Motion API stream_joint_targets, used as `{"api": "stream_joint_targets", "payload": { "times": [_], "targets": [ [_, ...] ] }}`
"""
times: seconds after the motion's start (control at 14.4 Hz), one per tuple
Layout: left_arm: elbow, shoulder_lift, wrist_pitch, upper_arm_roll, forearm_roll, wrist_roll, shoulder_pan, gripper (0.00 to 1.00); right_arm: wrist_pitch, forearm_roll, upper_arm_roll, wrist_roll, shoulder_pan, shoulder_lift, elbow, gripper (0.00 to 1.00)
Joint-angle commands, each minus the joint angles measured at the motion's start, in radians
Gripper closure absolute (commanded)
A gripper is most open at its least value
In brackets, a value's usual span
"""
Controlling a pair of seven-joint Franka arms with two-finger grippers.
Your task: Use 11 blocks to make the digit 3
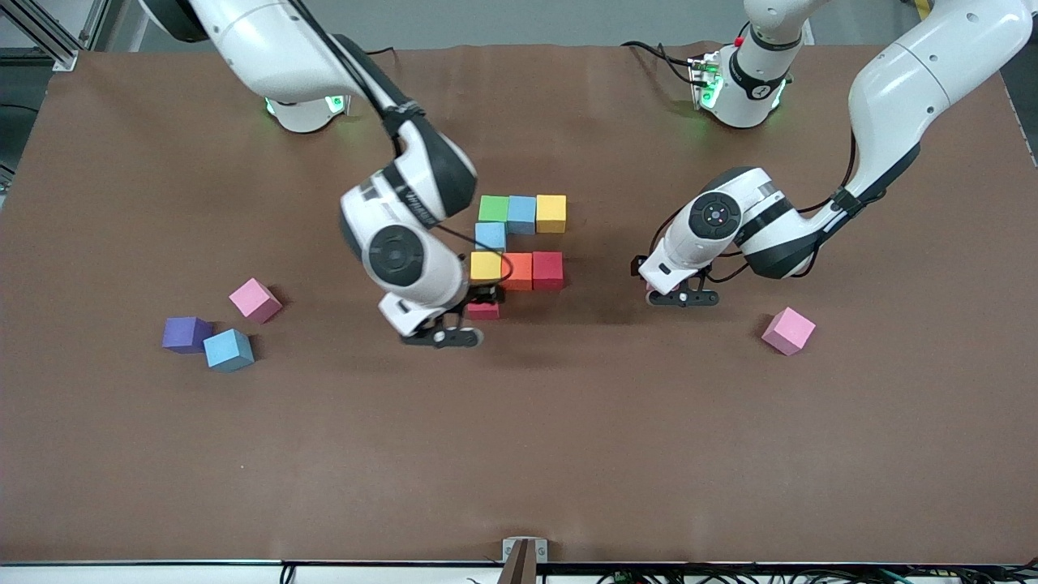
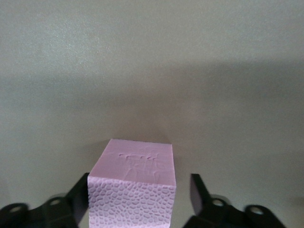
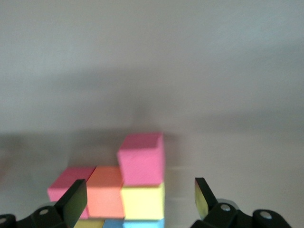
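The blocks stand partly assembled near the table's centre: green (image 1: 493, 208), light blue (image 1: 522, 214) and yellow (image 1: 551, 212) in the row farthest from the front camera, a second light blue (image 1: 490, 236) below the green, then yellow (image 1: 485, 265), orange (image 1: 517, 271) and red (image 1: 547, 270) as the middle row. A further red-pink block (image 1: 483, 309) sits touching the middle row's yellow block, on its side nearer the front camera.

The right gripper (image 1: 442, 335) is over that block; in its wrist view the fingers (image 3: 73, 202) stand wide apart with nothing between them.

The left gripper (image 1: 683, 297) is low toward the left arm's end of the table, straddling a pink block (image 2: 135, 183). One finger (image 2: 80, 197) touches its side; a gap shows at the other, so the grip is not yet complete.

Loose blocks remain: pink (image 1: 788, 330) near the left gripper, pink (image 1: 255, 300) and light blue (image 1: 229, 349) beside a purple cube (image 1: 186, 334).

Risks: an uneven closure may push or twist the pink block. The right gripper, rising so close to the row, may nudge the pattern out of line.
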Motion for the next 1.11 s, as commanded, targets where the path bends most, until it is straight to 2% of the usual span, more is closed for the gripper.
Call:
{"api": "stream_joint_targets", "payload": {
  "times": [0.0, 0.14, 0.35, 0.49, 0.63, 0.77, 0.97, 1.04],
  "targets": [
    [-0.021, -0.009, 0.013, 0.004, 0.017, -0.01, 0.003, 0.26, -0.01, 0.015, -0.023, -0.014, -0.135, -0.032, -0.034, 0.0],
    [-0.017, -0.011, 0.012, 0.015, 0.017, -0.01, 0.001, 0.43, -0.017, 0.013, -0.032, -0.016, -0.221, -0.039, -0.042, 0.0],
    [0.025, -0.012, 0.01, 0.015, 0.01, -0.015, -0.005, 0.55, -0.019, -0.01, -0.032, -0.008, -0.347, -0.064, -0.1, 0.0],
    [0.075, -0.012, 0.009, 0.015, 0.003, -0.012, -0.011, 0.57, -0.01, -0.014, -0.032, -0.014, -0.419, -0.082, -0.152, 0.0],
    [0.143, -0.009, 0.009, 0.016, 0.002, -0.012, -0.034, 0.57, -0.013, -0.065, -0.028, -0.101, -0.476, -0.088, -0.183, 0.0],
    [0.21, -0.008, 0.009, 0.045, 0.0, -0.012, -0.055, 0.57, -0.005, -0.088, -0.026, -0.273, -0.52, -0.087, -0.189, 0.0],
    [0.321, -0.006, 0.004, 0.068, -0.02, -0.003, -0.072, 0.57, 0.048, -0.093, -0.026, -0.304, -0.574, -0.084, -0.206, 0.0],
    [0.362, -0.006, -0.005, 0.103, -0.032, -0.001, -0.103, 0.57, 0.064, -0.096, -0.026, -0.371, -0.591, -0.081, -0.209, 0.0]
  ]
}}
